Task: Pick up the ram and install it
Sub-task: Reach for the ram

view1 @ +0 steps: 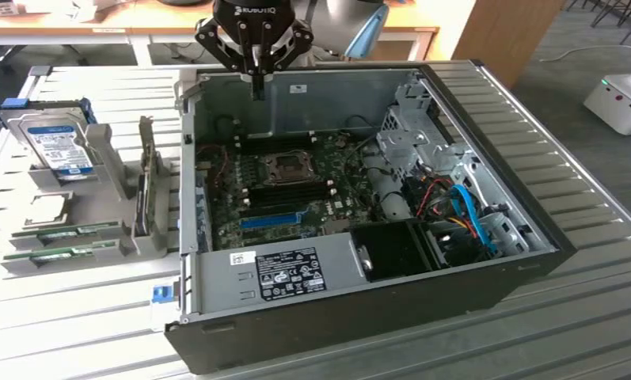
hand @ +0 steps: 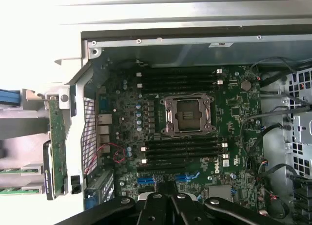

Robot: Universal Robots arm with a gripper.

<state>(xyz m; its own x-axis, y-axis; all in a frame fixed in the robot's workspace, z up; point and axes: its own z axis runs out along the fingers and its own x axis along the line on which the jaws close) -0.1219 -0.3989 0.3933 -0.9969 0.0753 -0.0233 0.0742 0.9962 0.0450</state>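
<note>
Pressed together, fingertip against fingertip, the jaws of the gripper [view1: 257, 93] [hand: 165, 188] are shut on themselves. The gripper is pointed down over the open computer case [view1: 400, 317] [hand: 195, 40], close to the case wall farthest from the exterior camera.

Inside the case, below the gripper, the motherboard [view1: 331, 198] [hand: 234, 113] is laid flat. The CPU socket [view1: 290, 165] [hand: 189, 114] is set at its middle, and rows of black memory slots [view1: 289, 192] [hand: 183, 149] are ranged on either side of the socket. A blue slot [view1: 270, 218] [hand: 146, 178] is placed toward the case wall nearest the exterior camera.

Just outside the case, on the exterior view's left, an expansion card [view1: 146, 186] [hand: 56, 137] is stood on edge in a gray stand [view1: 151, 241]. Farther from the case on that side, the first ram stick [view1: 77, 232] and the second ram stick [view1: 62, 252] are seated side by side in a gray holder [view1: 46, 265]. Both are well apart from the gripper and untouched by it. Beyond them, also on that side of the case, a hard drive [view1: 56, 142] with a blue label is propped upright. Everything is carried by a slatted metal table [view1: 72, 332].
</note>
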